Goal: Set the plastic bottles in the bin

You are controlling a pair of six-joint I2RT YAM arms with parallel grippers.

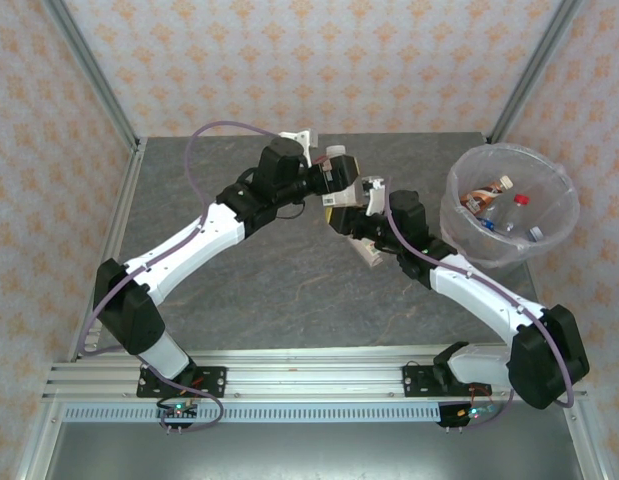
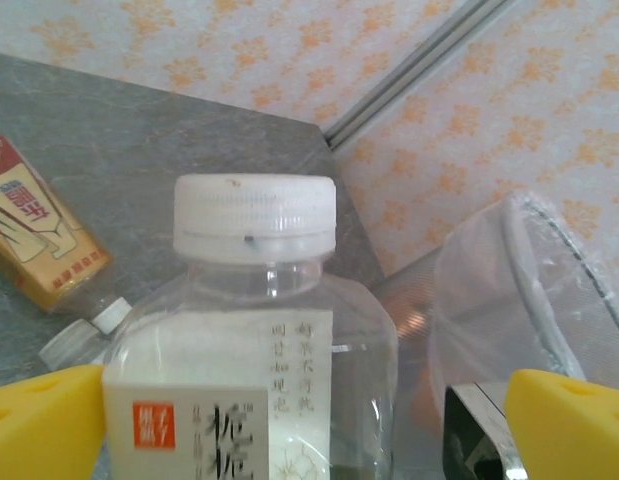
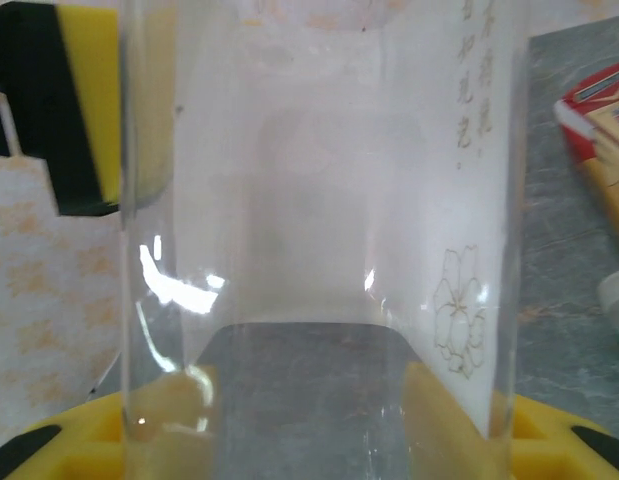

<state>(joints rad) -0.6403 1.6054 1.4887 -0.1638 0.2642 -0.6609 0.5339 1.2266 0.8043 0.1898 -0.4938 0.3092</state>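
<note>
A clear bottle [image 2: 254, 330] with a white cap [image 1: 336, 155] and a white label hangs above the table's middle, where both arms meet. My right gripper [image 3: 314, 420] is shut on its body, with the yellow pads [image 3: 454, 420] pressed in at both sides. My left gripper [image 2: 309, 400] stands open around the same bottle; its right finger [image 2: 569, 425] is clear of the plastic. The bin [image 1: 489, 250] stands to the right, also seen in the left wrist view [image 2: 529, 290]. A few bottles [image 1: 494, 200] lie inside it. A crushed red-and-gold bottle [image 2: 39, 235] lies on the table.
The grey table [image 1: 269, 280] ends at patterned walls with metal corner posts [image 1: 94, 80]. A post [image 2: 419, 70] runs close behind the bin. The crushed bottle's white cap [image 3: 617, 300] lies just past the held bottle. A purple cable [image 1: 194, 150] loops over the left arm.
</note>
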